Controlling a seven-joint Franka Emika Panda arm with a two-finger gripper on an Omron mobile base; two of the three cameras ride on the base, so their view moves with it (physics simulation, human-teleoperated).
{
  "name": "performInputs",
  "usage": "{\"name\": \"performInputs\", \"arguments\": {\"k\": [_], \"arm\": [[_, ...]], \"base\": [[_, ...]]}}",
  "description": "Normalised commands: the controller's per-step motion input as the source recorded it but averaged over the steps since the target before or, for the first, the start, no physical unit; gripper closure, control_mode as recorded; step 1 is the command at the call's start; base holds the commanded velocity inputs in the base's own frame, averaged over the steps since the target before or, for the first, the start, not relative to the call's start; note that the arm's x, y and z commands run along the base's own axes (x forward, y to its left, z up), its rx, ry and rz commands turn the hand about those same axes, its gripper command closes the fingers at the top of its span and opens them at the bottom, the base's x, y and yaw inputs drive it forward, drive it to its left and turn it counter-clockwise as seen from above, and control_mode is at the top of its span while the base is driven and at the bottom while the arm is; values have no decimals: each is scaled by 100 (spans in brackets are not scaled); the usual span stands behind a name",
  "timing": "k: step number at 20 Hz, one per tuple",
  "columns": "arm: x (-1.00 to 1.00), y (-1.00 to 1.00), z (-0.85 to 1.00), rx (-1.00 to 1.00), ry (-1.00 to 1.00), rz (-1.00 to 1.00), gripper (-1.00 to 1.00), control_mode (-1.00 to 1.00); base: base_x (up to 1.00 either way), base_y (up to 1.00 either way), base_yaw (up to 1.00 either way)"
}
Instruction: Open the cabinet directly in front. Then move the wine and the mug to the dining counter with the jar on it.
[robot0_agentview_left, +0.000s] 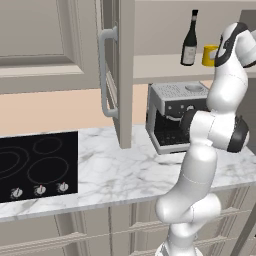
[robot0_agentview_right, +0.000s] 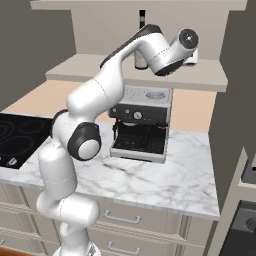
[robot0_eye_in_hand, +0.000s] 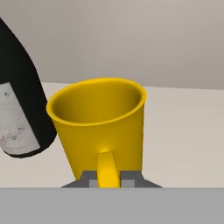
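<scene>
The cabinet stands open, its door (robot0_agentview_left: 121, 70) swung out edge-on. On its shelf (robot0_agentview_left: 160, 67) the dark wine (robot0_agentview_left: 189, 40) stands upright with the yellow mug (robot0_agentview_left: 210, 55) just to its right. In the hand view the mug (robot0_eye_in_hand: 103, 122) is close and upright, its handle (robot0_eye_in_hand: 107, 170) facing me between the two fingertips. My gripper (robot0_eye_in_hand: 108, 178) is shut on that handle. The wine (robot0_eye_in_hand: 17, 109) stands right beside the mug on the left. From the right base view, the wine's neck (robot0_agentview_right: 142, 19) shows above my arm. The dining counter and the jar are out of view.
A silver coffee machine (robot0_agentview_left: 175, 115) stands on the marble counter (robot0_agentview_left: 125, 175) directly below the shelf. A black cooktop (robot0_agentview_left: 37, 165) lies to the left. The open door's curved handle (robot0_agentview_left: 104, 75) juts out left of my arm.
</scene>
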Motion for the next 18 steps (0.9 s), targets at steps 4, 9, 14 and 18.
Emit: {"name": "performInputs", "arguments": {"k": [4, 9, 14, 18], "arm": [[-2, 0, -17, 0, -4, 0, 100, -100], [-6, 0, -7, 0, -2, 0, 100, -100], [-18, 7, 0, 0, -1, 0, 100, -100], [-29, 13, 2, 0, 0, 0, 100, -100]], "base": [[0, 0, 0], [0, 0, 0], [0, 0, 0], [0, 0, 0]]}}
